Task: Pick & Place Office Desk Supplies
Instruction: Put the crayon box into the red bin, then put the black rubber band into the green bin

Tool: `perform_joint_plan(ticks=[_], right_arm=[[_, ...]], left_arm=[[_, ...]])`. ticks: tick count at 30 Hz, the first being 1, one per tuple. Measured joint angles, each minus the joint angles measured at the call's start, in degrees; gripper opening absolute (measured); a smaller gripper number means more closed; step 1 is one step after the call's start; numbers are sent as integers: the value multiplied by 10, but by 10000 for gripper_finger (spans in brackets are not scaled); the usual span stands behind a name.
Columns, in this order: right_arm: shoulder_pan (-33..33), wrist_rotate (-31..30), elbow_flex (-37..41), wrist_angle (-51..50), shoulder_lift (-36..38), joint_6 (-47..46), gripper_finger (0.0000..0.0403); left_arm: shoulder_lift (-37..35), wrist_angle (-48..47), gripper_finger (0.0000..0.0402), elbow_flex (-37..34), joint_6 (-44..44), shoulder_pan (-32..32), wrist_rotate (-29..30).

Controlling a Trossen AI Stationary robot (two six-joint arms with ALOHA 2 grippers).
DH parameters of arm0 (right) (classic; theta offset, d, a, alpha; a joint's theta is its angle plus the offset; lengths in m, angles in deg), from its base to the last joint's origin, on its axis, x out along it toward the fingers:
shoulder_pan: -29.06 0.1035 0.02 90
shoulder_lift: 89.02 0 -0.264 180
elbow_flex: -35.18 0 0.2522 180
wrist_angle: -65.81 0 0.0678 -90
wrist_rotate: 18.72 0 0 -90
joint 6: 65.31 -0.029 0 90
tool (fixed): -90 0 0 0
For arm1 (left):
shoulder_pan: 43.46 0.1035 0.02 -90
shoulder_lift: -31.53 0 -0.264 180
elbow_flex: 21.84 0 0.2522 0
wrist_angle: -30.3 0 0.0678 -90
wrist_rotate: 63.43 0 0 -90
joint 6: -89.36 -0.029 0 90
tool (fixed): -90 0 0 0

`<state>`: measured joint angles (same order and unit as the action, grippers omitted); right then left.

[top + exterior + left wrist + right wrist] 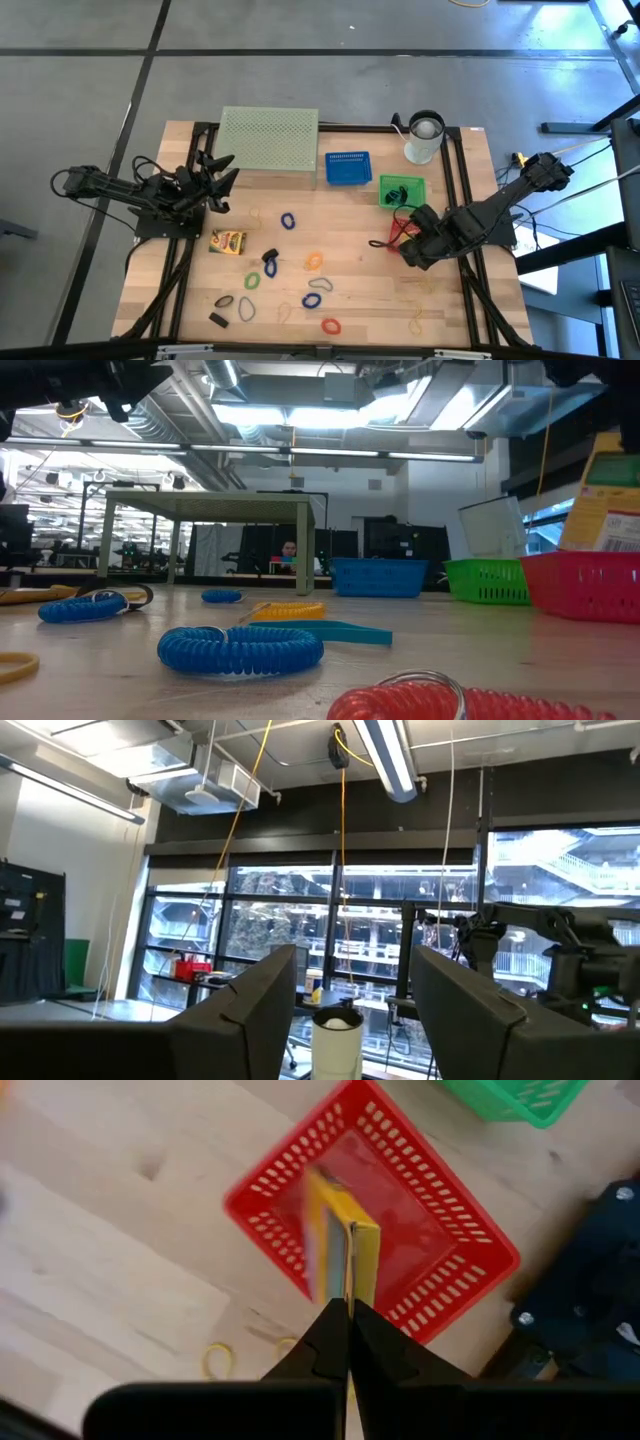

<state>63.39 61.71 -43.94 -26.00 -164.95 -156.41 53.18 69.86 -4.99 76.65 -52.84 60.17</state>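
- Right wrist view: the right gripper has its fingers clamped on the top edge of a yellow card box, which hangs directly over the red basket.
- I judge the step in hand to be the placing of this box into the red basket. The next move calls for lowering it inside the walls and then opening the fingers.
- High view: the left gripper waits at the left side of the bench, its fingers apart and holding nothing.
- Many supplies are not yet sorted: a second yellow card box, coloured rubber-band loops and small black clips lie loose on the bench.
- Low view: the held box shows a white label with print, but the writing is too small to read. The second box carries coloured print, also not readable.
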Motion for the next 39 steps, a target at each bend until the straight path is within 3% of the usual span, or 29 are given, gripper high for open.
perform_joint_plan(ticks=[12, 32, 39], right_arm=[[0, -3, 30, 0, -22, 13, 11], [-8, -7, 31, 30, -22, 1, 113], [-13, -153, 31, 204, -22, 102, 128]], left_arm=[[0, 0, 191, 0, 1, 0, 0], [0, 0, 191, 0, 1, 0, 0], [0, -11, 189, 0, 1, 0, -34]])
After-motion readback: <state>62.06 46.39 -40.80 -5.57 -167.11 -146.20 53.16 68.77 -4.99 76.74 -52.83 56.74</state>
